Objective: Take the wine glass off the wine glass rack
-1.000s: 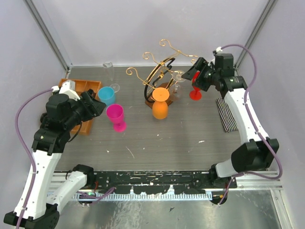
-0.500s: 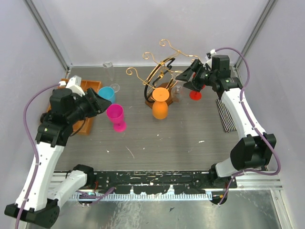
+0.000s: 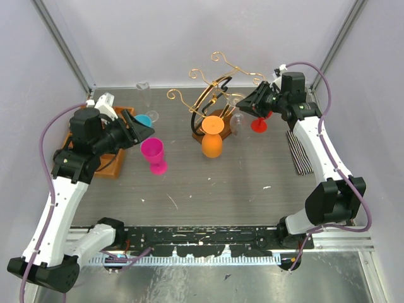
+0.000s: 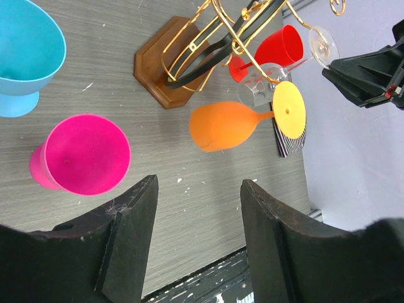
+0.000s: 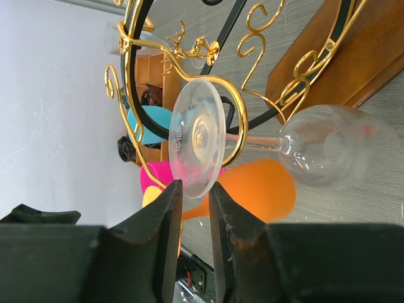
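The wine glass rack [image 3: 213,104], gold wire with a black arch on a brown base, stands at the back middle. A clear wine glass [image 3: 238,120] hangs upside down from a gold hook on its right side; its foot [image 5: 198,144] and bowl [image 5: 334,153] show in the right wrist view. My right gripper [image 3: 247,104] has its jaws drawn close on the lower rim of that foot [image 5: 194,184]. An orange glass [image 3: 212,144] hangs at the rack's front. My left gripper [image 3: 142,131] is open and empty [image 4: 199,183] near a pink glass [image 3: 153,153].
A red glass [image 3: 259,124] stands right of the rack. A blue glass [image 3: 144,120] and a wooden tray [image 3: 113,165] sit at the left. A striped mat [image 3: 300,151] lies at the right. A clear tube [image 3: 144,92] stands at the back.
My right gripper has moved left to the rack and its jaws have narrowed on the clear glass's foot. My left arm has swung forward and right, near the pink glass.
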Motion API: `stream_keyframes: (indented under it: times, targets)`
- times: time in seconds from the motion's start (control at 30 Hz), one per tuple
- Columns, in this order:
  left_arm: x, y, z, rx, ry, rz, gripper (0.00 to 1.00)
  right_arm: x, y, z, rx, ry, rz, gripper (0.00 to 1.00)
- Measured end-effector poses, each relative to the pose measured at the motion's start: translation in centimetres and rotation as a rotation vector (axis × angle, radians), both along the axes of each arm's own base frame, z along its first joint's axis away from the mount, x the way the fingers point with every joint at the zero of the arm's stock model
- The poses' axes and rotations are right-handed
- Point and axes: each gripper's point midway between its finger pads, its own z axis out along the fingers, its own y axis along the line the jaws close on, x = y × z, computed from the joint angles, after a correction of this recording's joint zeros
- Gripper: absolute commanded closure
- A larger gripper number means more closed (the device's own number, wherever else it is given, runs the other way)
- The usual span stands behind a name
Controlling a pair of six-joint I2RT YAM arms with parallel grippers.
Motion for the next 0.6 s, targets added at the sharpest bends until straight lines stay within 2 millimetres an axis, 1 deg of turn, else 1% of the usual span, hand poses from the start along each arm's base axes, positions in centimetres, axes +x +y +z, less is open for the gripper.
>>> stream_keyframes:
  times: [0.07, 0.1, 0.23, 0.33, 0.43, 0.5, 0.53, 0.57, 0.6]
  targets:
    - [-0.2, 0.0, 0.1, -0.003, -0.007, 0.0, 0.38, 0.1, -0.1, 0.0, 0.001, 0.0, -0.003, 0.79]
    - [-0.3, 0.1, 0.1, -0.004, -0.009, 0.001, 0.38, 0.1, -0.1, 0.0, 0.002, -0.001, -0.003, 0.8]
    - [-0.3, 0.1, 0.1, -0.005, -0.009, 0.001, 0.38, 0.2, -0.2, 0.2, 0.009, -0.002, -0.008, 0.8]
    - [-0.3, 0.1, 0.0, -0.005, -0.008, 0.0, 0.38, 0.5, -0.4, 0.3, 0.013, -0.01, -0.018, 0.77]
    - [-0.3, 0.0, 0.0, -0.006, -0.008, -0.003, 0.38, 0.8, -0.8, 0.0, 0.025, -0.003, -0.035, 0.76]
    - [-0.4, 0.0, 0.0, -0.007, -0.007, -0.005, 0.38, 0.9, -0.8, -0.1, 0.046, 0.006, -0.039, 0.81]
    - [-0.4, 0.0, 0.0, -0.007, -0.007, -0.006, 0.38, 1.0, -0.8, -0.1, 0.05, 0.006, -0.04, 0.88]
    - [-0.4, -0.1, 0.0, -0.008, -0.007, -0.007, 0.38, 1.1, -0.8, -0.1, 0.056, 0.005, -0.042, 0.96]
    - [-0.4, -0.1, 0.0, -0.009, -0.006, -0.009, 0.38, 1.2, -0.8, -0.1, 0.062, 0.006, -0.044, 0.99]
